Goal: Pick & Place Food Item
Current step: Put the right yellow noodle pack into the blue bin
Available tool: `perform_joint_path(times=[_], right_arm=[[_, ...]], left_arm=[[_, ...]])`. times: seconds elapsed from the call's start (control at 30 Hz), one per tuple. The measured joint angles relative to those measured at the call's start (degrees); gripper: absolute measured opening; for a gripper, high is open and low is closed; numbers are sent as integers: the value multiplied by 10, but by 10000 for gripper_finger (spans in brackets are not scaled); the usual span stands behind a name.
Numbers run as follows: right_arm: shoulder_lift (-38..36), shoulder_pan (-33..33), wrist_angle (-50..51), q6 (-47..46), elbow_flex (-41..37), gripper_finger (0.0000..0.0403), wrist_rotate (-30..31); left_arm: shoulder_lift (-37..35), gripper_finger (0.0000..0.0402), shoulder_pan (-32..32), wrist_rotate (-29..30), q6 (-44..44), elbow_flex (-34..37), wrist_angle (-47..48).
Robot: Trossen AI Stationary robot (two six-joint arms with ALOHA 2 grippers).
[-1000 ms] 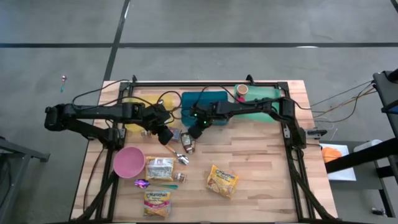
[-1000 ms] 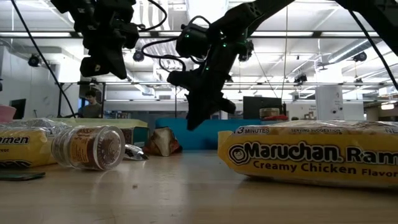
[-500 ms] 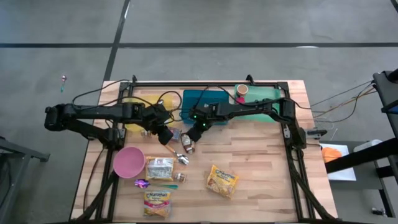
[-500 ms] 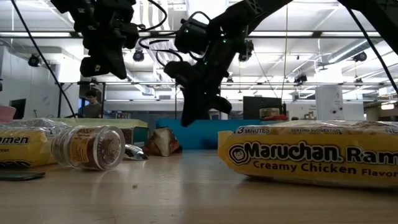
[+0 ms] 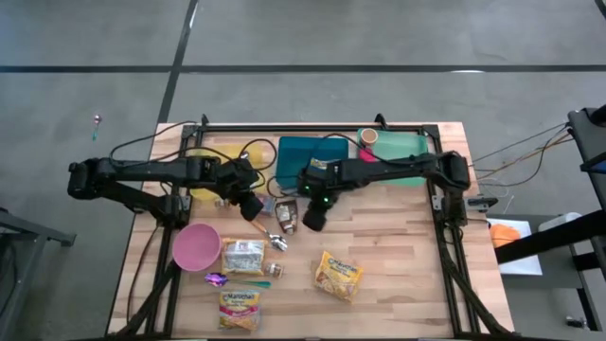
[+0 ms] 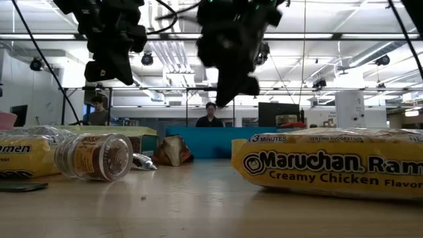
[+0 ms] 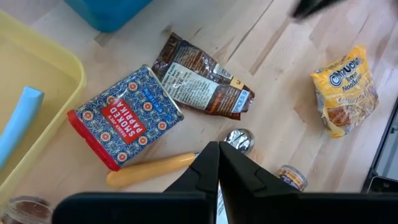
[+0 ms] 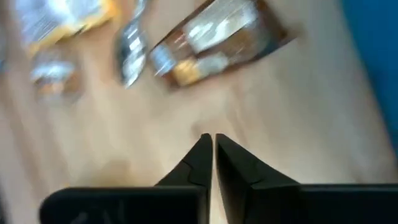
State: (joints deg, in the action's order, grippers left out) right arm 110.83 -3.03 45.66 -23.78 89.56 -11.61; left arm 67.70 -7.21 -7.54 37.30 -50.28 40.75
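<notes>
Both claws hang above the table with nothing in them. The right claw (image 5: 313, 220) has its 2 fingers pressed tip to tip, clenched on air; its wrist view shows bare wood under the tips and the brown pouch (image 8: 217, 37) lying past them, well blurred, its print unreadable. From above, that pouch (image 5: 287, 216) sits just beside the right claw, on the side toward the left arm, flat on the wood and touched by neither claw.

The left claw (image 5: 252, 206) is also clenched, fingertips together, over the table next to the yellow tray (image 5: 201, 186). Its wrist view shows the spoon (image 7: 180, 157) directly beyond the tips, its bowl partly covered by the fingers, then the red and blue tin (image 7: 124, 115) and the pouch farther out, tin and pouch touching at 1 corner. A small jar (image 7: 292, 177) near the tips is almost wholly in view.

In the low view both claws show only as dark shapes against the ceiling lights. A ramen pack (image 6: 327, 163) fills the near right, cut by the edge. A person (image 6: 210, 114) stands far behind the table, partly hidden by the teal bin (image 6: 208, 141).
</notes>
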Motion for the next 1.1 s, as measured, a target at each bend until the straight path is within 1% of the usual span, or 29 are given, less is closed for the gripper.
perform_joint_path(times=[0.07,0.17,0.23,0.3,0.37,0.47,0.57,0.83,1.1], right_arm=[[-16,14,13,13,-9,47,-8],[-34,37,18,41,-22,94,-14],[-37,52,17,81,-27,128,-24],[-37,69,12,140,-30,159,-28],[-34,85,5,194,-36,184,-50],[-25,94,-18,220,-44,207,-93],[-17,89,-34,238,-54,216,-120],[19,88,-41,278,-58,217,-169],[64,89,-44,303,-58,217,-173]], left_arm=[[0,17,0,0,-3,0,0],[0,17,0,0,-11,0,-2],[0,17,0,0,-14,0,-2],[0,17,0,0,-16,0,-2],[0,17,0,0,-20,0,-1],[0,17,0,0,-27,0,0],[0,17,0,0,-33,1,6],[0,17,0,0,-48,1,53],[0,17,0,0,-50,1,83]])
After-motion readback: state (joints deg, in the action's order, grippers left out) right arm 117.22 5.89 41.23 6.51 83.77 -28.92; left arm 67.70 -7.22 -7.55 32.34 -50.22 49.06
